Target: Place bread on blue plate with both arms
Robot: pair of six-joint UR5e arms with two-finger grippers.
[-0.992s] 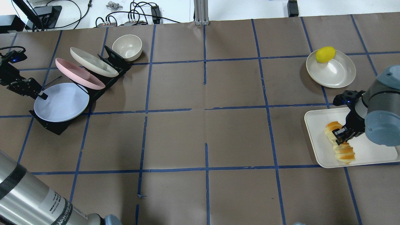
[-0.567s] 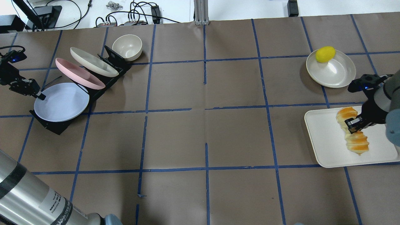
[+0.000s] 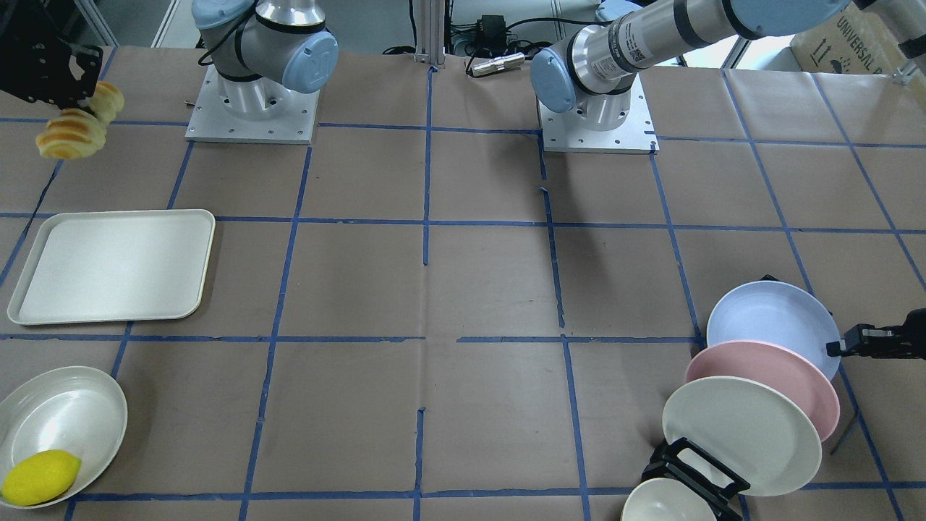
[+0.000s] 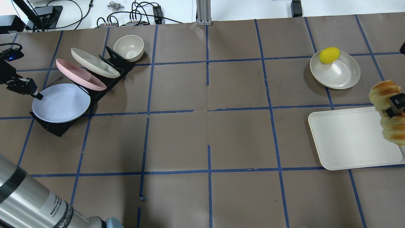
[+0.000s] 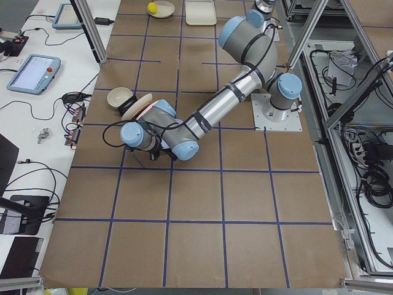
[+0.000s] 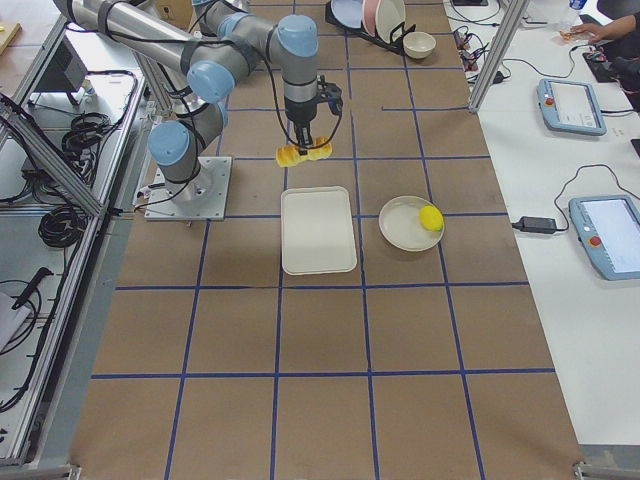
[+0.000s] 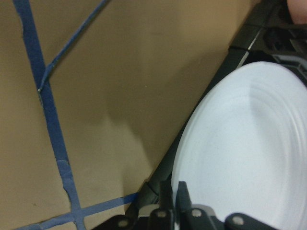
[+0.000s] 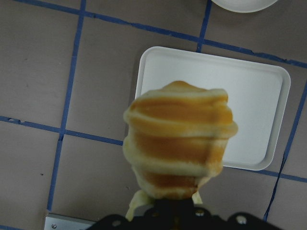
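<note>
Pinches the waist of the elongated, ridged bread (image 4: 383,91), banded orange-golden and cream, between the closed-in black fingers of the right gripper (image 4: 396,104). Holds it in the air with one lobe jutting out on each side of the fingers, touching nothing else. Shows it end-on in the right wrist view, hanging in front of the fingers.

Below and beside the loaf, flat on the brown-paper worktop (image 4: 208,133) with its blue tape grid: a cream rectangular tray with rounded corners (image 4: 351,139). Just beyond the tray, away from the robot: a round, shallow cream dish (image 4: 340,74), with a smooth yellow lemon-shaped object (image 4: 329,55) against its far rim.

At the opposite end of the worktop, nips the rim of the round, shallow, pale blue plate (image 4: 61,103) of plastic between the narrow, closed-together fingers (image 7: 182,194) of the left gripper (image 4: 36,94). Takes the rim on the side facing away from the tray.

Under the plate's lower edge: the end slot of a black slotted rack (image 4: 50,126); cannot tell whether plate and rack touch. In the next slots, each tilted: a pink plate (image 4: 80,74), then a cream plate (image 4: 95,62). Just past the rack's far end, upright on the worktop: a small cream bowl (image 4: 128,47).
</note>
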